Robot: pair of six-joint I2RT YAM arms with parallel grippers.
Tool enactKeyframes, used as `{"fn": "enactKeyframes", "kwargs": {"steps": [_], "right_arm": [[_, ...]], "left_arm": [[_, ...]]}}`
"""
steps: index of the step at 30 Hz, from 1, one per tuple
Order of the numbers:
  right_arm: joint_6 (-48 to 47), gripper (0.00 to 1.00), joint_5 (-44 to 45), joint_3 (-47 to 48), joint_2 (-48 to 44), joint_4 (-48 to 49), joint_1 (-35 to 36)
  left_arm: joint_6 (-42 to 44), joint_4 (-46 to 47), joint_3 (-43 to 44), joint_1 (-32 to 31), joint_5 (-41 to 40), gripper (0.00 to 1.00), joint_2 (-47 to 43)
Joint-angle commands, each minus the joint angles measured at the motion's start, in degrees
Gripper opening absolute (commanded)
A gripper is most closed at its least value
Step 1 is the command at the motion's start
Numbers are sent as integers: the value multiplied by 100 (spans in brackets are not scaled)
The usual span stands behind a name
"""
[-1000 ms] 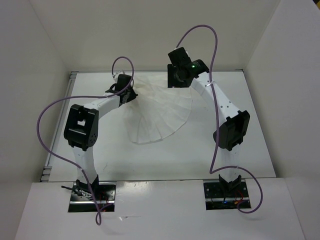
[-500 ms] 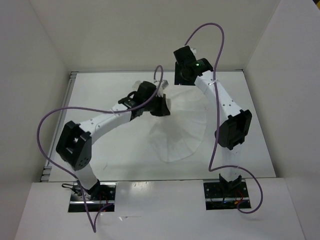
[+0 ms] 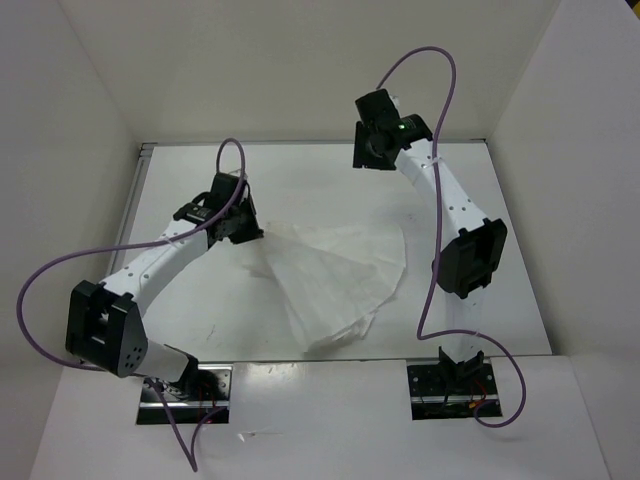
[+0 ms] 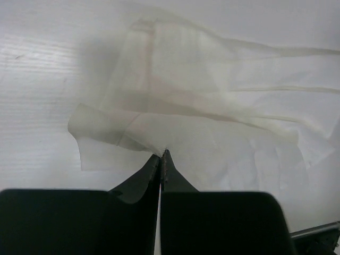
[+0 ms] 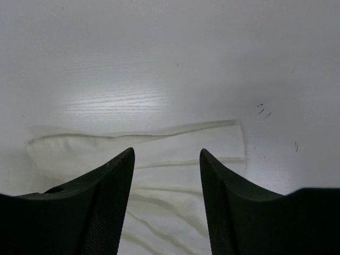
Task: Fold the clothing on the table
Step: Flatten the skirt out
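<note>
Currently gripped: the left claw (image 4: 162,155) is closed tight, with a corner of the clothing (image 3: 340,275) pinched at its very tips. In the left wrist view the fabric lifts up to meet them.
Right claw: the right claw (image 5: 166,154) stands open and holds nothing. It is raised over the far side of the tabletop (image 3: 480,200), and a straight edge of the fabric lies below it, apart from it.
Where it lies: mid-tabletop between the two arms, loosely bunched and partly doubled over itself. Its near hem is close to the near edge.
Weight: very light, by the look of it. One pinched corner seems enough to lift and drag the whole piece.
Stiffness: soft and limp. It sags and wrinkles from the held corner and would not keep a shape, though the pressed pleat creases probably make it bend along those lines first.
See-through: thin enough that overlapping layers show as darker bands, so counting layers before a grip is hard.
Slip: likely to slide easily on the smooth tabletop, so an unheld side may trail or bunch.
Fragility: no risk of breaking — the likelier trouble is snagging or a new crease.
Where to take hold: at edges and corners, pinched close to the surface. Two corners of one straight edge, one per claw, would keep it spread.
</note>
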Motion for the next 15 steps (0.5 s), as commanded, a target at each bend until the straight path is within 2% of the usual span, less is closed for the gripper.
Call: {"fn": "enactKeyframes", "kwargs": {"steps": [1, 4, 6, 7, 9, 11, 12, 15], "right_arm": [[-165, 58, -527, -157, -132, 86, 34], [-296, 58, -1141, -385, -71, 209, 34], [-385, 52, -1923, -570, 61, 314, 34], [-455, 40, -2378, -770, 114, 375, 34], [-508, 25, -2610, -991, 237, 516, 34], [-569, 3, -2830, -1272, 325, 595, 183], [-570, 0, -2952, -1474, 395, 743, 183], [-622, 0, -3129, -1765, 466, 868, 437]], "left_arm": [[-178, -424, -40, 167, -357, 0, -89], [-248, -731, -40, 290, -656, 0, 123], [-309, -1011, 74, 291, -1040, 0, 185], [-310, -1083, 75, 291, -1182, 0, 185], [-362, -1267, 153, 361, -1368, 0, 185], [-362, -1373, 259, 493, -1368, 0, 185], [-310, -1426, 329, 493, -1247, 0, 115], [-371, -1426, 216, 493, -1061, 0, -96]]}}
